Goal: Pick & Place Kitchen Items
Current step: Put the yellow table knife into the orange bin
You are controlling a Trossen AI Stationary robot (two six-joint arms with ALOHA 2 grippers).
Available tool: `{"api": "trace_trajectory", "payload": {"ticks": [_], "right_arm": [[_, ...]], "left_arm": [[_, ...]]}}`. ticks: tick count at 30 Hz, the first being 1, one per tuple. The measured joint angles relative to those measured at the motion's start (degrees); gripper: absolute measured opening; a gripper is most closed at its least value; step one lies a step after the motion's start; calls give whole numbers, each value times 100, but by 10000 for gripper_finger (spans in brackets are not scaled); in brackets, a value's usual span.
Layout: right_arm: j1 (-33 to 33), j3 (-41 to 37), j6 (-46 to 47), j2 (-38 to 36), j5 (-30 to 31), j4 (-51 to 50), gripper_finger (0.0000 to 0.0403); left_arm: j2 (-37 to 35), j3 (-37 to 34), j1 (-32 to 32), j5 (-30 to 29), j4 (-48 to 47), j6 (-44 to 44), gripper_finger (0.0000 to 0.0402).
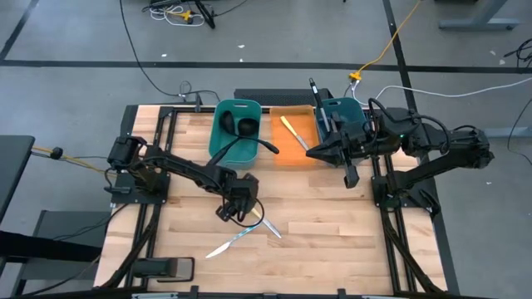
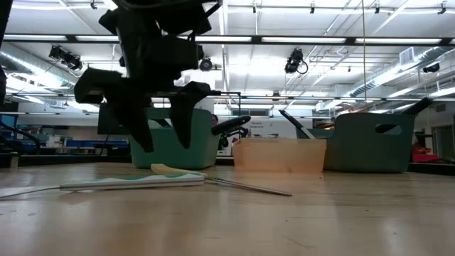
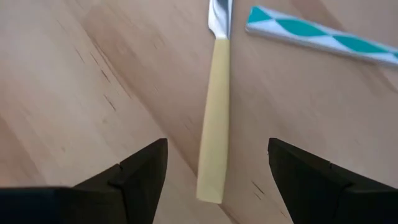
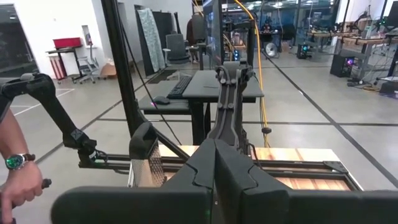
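Observation:
My left gripper [image 3: 217, 180] [image 1: 237, 202] [image 2: 162, 139] is open and hovers just above the table's middle. Its fingers stand on either side of a pale-yellow-handled knife [image 3: 214, 124] that lies flat on the wood, and they do not touch it. A knife with a teal-and-white handle [image 3: 323, 37] [image 1: 229, 243] lies flat beside it. Another pale yellow knife [image 1: 293, 133] lies in the orange tray [image 1: 287, 154]. Black ladles [image 1: 237, 126] sit in the left teal bin [image 1: 218, 137]. My right gripper [image 1: 350, 173] [image 4: 214, 180] is shut and empty, held high beside the right teal bin [image 1: 341, 115].
A black utensil handle [image 1: 264, 144] sticks out over the left bin's rim toward the tray. A black spatula [image 1: 317, 93] stands in the right bin. A person's hand with a watch [image 4: 15, 171] shows beyond the table.

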Motion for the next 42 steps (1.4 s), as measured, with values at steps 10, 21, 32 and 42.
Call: {"api": "trace_trajectory", "payload": {"ticks": [10,21,32,42], "right_arm": [[0,0,2,0,0,4,9],[-1,0,-61,-2,-1,0,9],[0,0,-68,-4,-2,-38,9],[0,0,-72,-4,-2,-49,9]], "left_arm": [[0,-106,-3,-21,154,-99,278],[236,-109,52,-115,71,-119,278],[620,-7,63,15,316,-103,278],[658,3,80,458,244,-99,278]]}}
